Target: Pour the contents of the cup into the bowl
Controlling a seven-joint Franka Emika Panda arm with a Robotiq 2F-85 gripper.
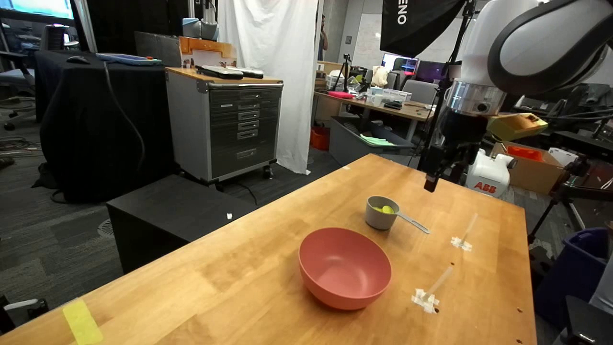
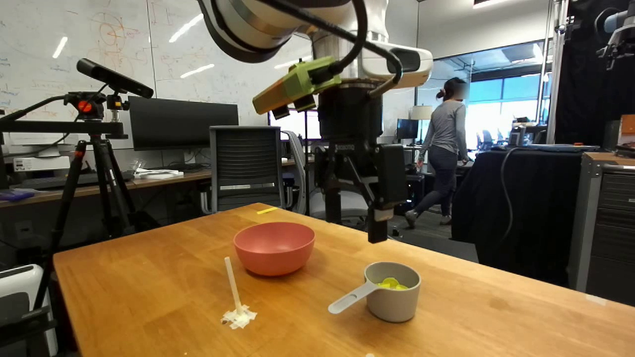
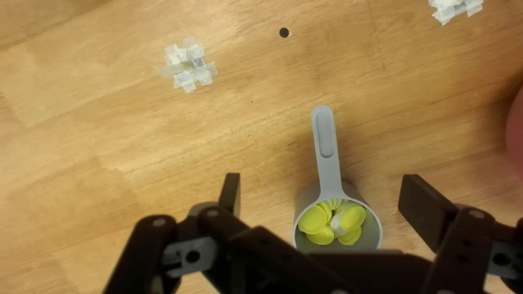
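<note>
The small grey cup [image 1: 379,219] stands upright on the table, its handle sticking out; it also shows in an exterior view [image 2: 394,305] and in the wrist view [image 3: 331,185]. The contents, yellow-green lumps [image 3: 316,220], lie inside it and show in both exterior views [image 1: 387,209] [image 2: 391,282]. The salmon-pink bowl [image 1: 342,268] stands near the cup, its visible inside bare; it also shows in an exterior view [image 2: 274,258] and at the wrist view's right edge [image 3: 517,130]. My gripper [image 3: 322,198] is open and empty above the table [image 2: 355,227], apart from the cup. Its linkage hides the cup's near rim.
Two thin pale sticks stand taped to the wooden table, the nearer [image 1: 438,280] beside the bowl and the farther [image 1: 468,229] beyond the cup handle. Yellow tape [image 1: 82,322] lies at a table corner. A person [image 2: 446,144] walks in the background.
</note>
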